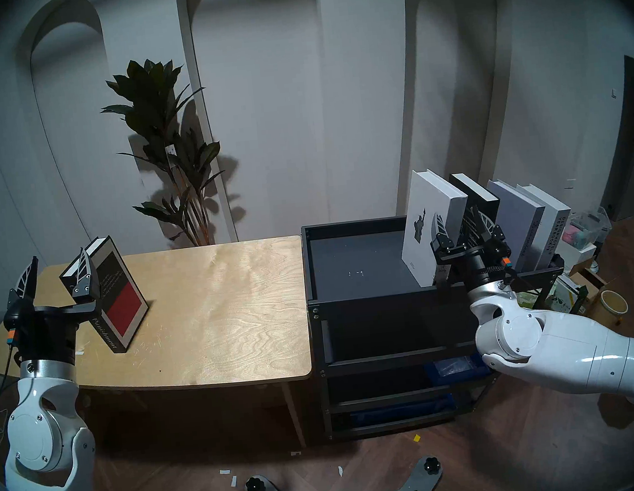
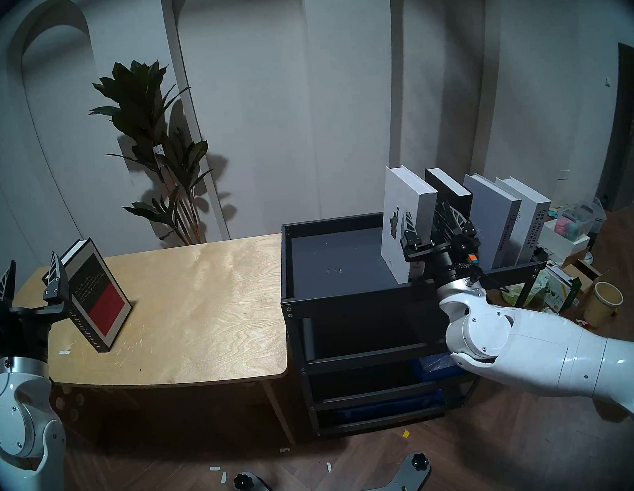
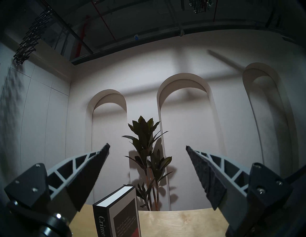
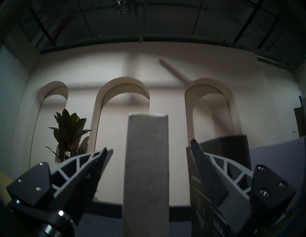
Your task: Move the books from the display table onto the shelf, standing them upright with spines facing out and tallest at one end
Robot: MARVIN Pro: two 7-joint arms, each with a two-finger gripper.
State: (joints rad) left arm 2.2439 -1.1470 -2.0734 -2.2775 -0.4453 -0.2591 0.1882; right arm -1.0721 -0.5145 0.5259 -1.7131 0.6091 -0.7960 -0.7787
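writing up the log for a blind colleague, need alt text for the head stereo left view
Four books stand upright on the black shelf top at right, the open right gripper straddling the white book. One black book stands on the wooden table, beside the open left gripper.
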